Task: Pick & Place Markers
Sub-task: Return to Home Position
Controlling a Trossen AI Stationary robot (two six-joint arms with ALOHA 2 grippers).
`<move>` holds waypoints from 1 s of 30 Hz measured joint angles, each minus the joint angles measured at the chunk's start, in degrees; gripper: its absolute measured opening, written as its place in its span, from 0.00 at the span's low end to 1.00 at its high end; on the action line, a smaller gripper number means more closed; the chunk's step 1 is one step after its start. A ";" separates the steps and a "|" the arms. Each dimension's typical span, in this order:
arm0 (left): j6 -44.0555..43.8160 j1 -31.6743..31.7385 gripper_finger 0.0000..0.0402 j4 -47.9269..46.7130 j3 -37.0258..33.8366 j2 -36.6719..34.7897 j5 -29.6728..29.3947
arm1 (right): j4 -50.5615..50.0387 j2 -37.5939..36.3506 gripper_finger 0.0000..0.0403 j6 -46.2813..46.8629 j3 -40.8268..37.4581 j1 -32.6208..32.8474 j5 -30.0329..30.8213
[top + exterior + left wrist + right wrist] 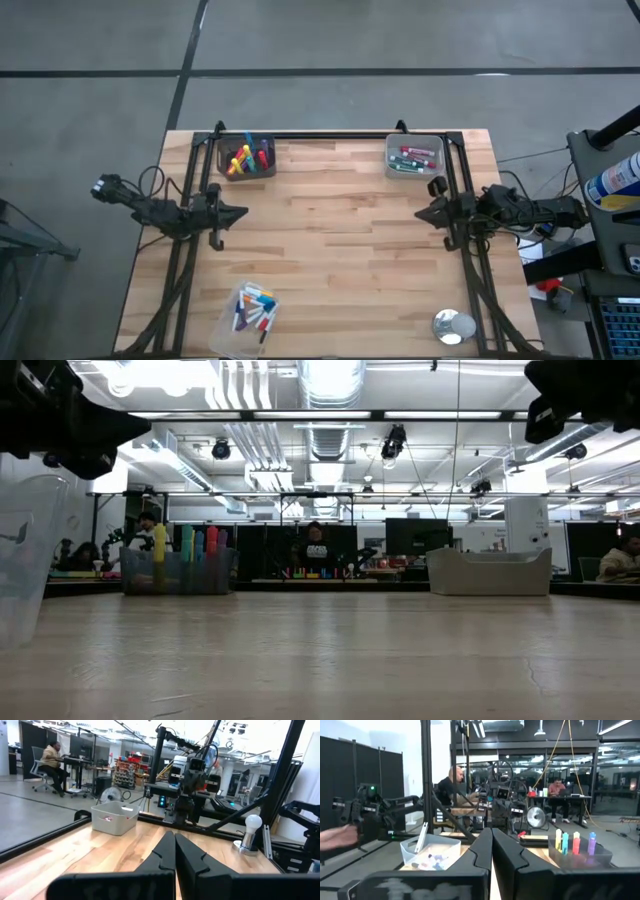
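Both arms parked, nothing in hand.

High view: the left gripper (243, 212) and right gripper (418, 212) face each other, well apart, across the wooden table (340, 250). The markers (252, 308) lie at mixed angles in the transparent bin (225, 340) at the near edge, nearer the left arm. Others fill the far-left bin (221, 160) and far-right bin (414, 140). Low view: the far-left markers stand upright. Wrist views: each gripper's jaws are pressed together and empty, and a seated person (52, 757) shows in the open workshop beyond.
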 joint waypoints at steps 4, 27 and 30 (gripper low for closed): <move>0.00 0.00 0.00 -0.02 0.00 0.00 -0.02 | 0.04 -0.01 0.02 0.01 -0.52 0.00 0.00; 0.07 -0.02 0.00 0.02 -0.04 0.00 -0.15 | 0.04 0.03 0.02 0.02 -0.59 0.00 -0.04; 0.06 -0.02 0.00 0.02 -0.04 0.00 -0.15 | 0.04 0.03 0.02 0.09 -0.59 0.00 -0.04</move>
